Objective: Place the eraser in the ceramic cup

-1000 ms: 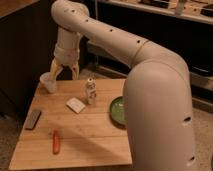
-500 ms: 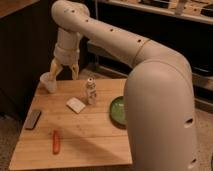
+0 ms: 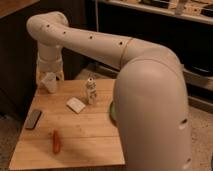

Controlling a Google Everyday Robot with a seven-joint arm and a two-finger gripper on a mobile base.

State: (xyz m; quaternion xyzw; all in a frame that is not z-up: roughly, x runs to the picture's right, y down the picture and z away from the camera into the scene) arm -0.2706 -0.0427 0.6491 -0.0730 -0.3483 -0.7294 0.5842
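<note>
Green bowl point(image 3: 112, 111) mostly hidden by the arm point(image 3: 150, 75), gripper point(image 3: 50, 77) high above the table.

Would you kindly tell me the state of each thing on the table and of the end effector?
eraser: lying flat near the table's left edge, untouched.
ceramic cup: upright, at the far left corner.
end effector: high above the table.
shaker: upright.
orange-red stick: lying flat.
white piece: lying flat.
green bowl: mostly hidden behind the arm.

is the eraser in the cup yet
Out: the eraser lies flat on the table, left side; the gripper is high above the table.
</note>
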